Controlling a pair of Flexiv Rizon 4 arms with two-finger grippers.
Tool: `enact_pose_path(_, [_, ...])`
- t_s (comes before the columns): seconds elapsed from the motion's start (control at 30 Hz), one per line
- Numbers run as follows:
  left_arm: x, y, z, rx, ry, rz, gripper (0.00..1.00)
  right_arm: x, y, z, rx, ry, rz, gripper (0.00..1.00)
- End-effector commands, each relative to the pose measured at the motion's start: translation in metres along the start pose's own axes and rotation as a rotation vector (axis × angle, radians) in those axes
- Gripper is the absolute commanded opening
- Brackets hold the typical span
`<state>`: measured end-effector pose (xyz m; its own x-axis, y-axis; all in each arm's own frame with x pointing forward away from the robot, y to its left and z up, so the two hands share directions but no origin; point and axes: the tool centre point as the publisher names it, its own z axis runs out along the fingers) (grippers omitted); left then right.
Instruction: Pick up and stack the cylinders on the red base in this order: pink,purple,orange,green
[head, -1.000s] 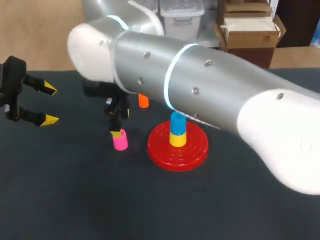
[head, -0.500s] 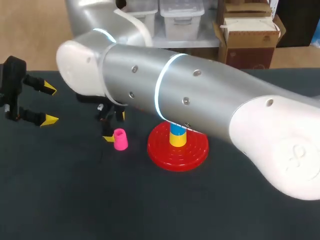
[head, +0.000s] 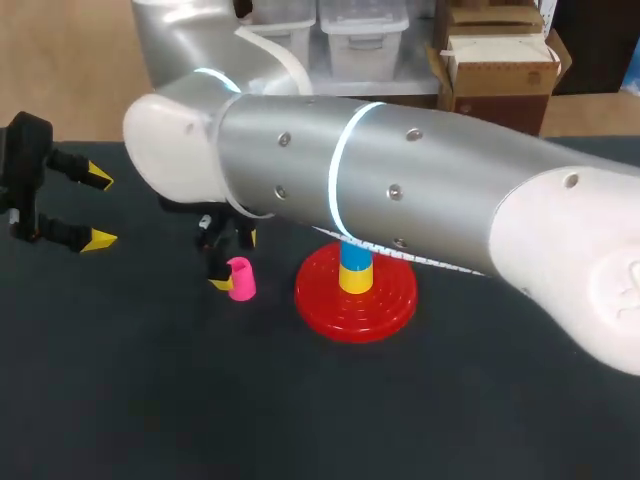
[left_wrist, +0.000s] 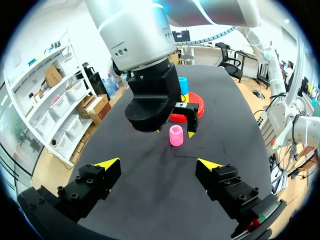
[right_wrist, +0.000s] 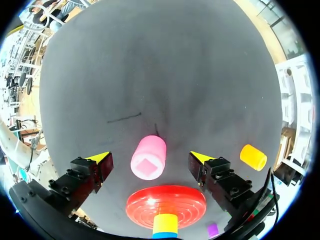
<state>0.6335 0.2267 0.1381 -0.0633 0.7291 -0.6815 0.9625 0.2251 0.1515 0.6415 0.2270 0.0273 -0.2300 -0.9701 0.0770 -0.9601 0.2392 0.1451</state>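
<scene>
Right claw (right_wrist: 150, 156) hangs with its fingers spread either side of the pink cylinder (left_wrist: 176, 135), gaps showing on both sides, so nothing is gripped. That cylinder stands on the tabletop (head: 150, 400) just beside the red base (head: 385, 300). I judge this the first pick of the order. Next I'd lower, pinch squarely, then lift over the base's middle, which already carries a yellow-and-blue piece (head: 354, 266). Left claw (left_wrist: 158, 165) sits spread and empty, well apart. I can read no writing on either.
</scene>
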Motion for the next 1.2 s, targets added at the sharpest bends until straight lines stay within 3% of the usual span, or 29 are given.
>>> enact_pose_path(0.03, [0.001,-0.001,0.000,-0.004,-0.003,0.002,1.00,0.010,0.009,0.000,0.049,-0.056,0.001,0.93])
enact_pose_path(0.13, [0.001,-0.001,0.000,-0.004,-0.003,0.002,1.00,0.011,0.010,0.002,0.047,-0.057,0.002,0.90])
enact_pose_path(0.27, [0.001,-0.001,0.000,-0.004,-0.003,0.002,1.00,0.010,0.010,0.004,0.045,-0.062,0.001,0.60])
enact_pose_path(0.37, [0.001,-0.001,0.000,-0.004,-0.003,0.002,1.00,0.010,0.010,0.005,0.043,-0.065,-0.003,0.44])
enact_pose_path(0.4, [0.001,-0.001,0.000,-0.004,-0.003,0.002,1.00,0.010,0.010,0.006,0.045,-0.069,-0.003,0.31])
enact_pose_path(0.43, [0.001,-0.001,0.000,-0.004,-0.003,0.002,1.00,0.011,0.011,0.006,0.049,-0.071,-0.002,0.04])
enact_pose_path(0.47, [0.001,-0.001,0.000,-0.004,-0.003,0.002,1.00,0.012,0.011,0.005,0.051,-0.076,-0.005,0.00])
enact_pose_path(0.6, [0.001,-0.001,0.000,-0.004,-0.003,0.002,1.00,0.018,0.015,-0.010,0.082,-0.081,0.000,0.00])
enact_pose_path(0.77, [0.001,-0.001,0.000,-0.004,-0.003,0.002,1.00,0.035,0.019,-0.055,0.149,-0.081,0.011,0.00])
enact_pose_path(0.97, [0.001,-0.001,0.000,-0.004,-0.003,0.002,1.00,0.076,0.018,-0.101,0.164,-0.124,0.065,0.00])
enact_pose_path(1.2, [0.001,-0.001,0.000,-0.004,-0.003,0.002,1.00,0.136,0.014,-0.122,0.082,-0.209,0.169,0.00])
